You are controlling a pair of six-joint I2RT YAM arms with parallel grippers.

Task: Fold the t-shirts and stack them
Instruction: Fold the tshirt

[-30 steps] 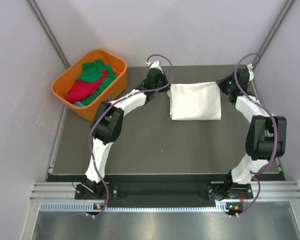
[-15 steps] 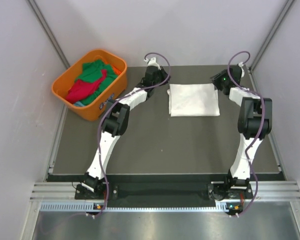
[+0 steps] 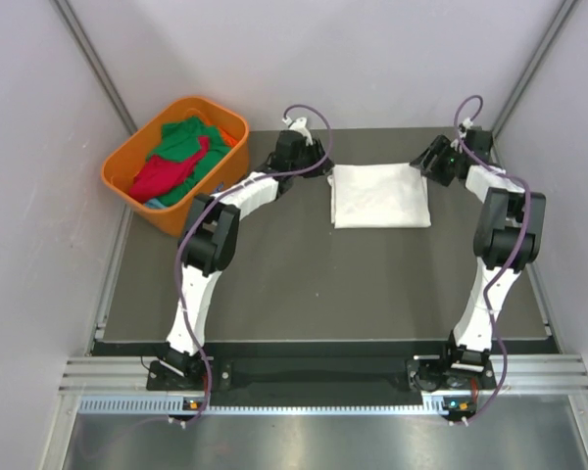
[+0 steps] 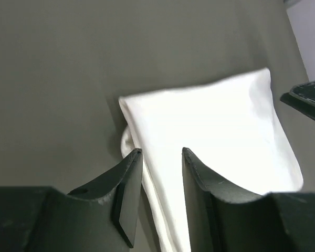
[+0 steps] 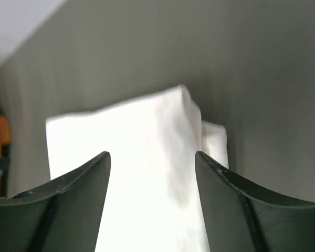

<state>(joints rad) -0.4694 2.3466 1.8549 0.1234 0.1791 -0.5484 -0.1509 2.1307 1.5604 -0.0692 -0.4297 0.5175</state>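
The white t-shirt lay folded flat near the far edge of the table, right of centre. The left gripper and right gripper hung at its two far corners, jaws apart, gripping nothing. Both should lift straight clear so no fingertip drags the fold. The green t-shirt and red t-shirt lay crumpled in the orange basket at the far-left corner, and nothing seemed to block the way there.
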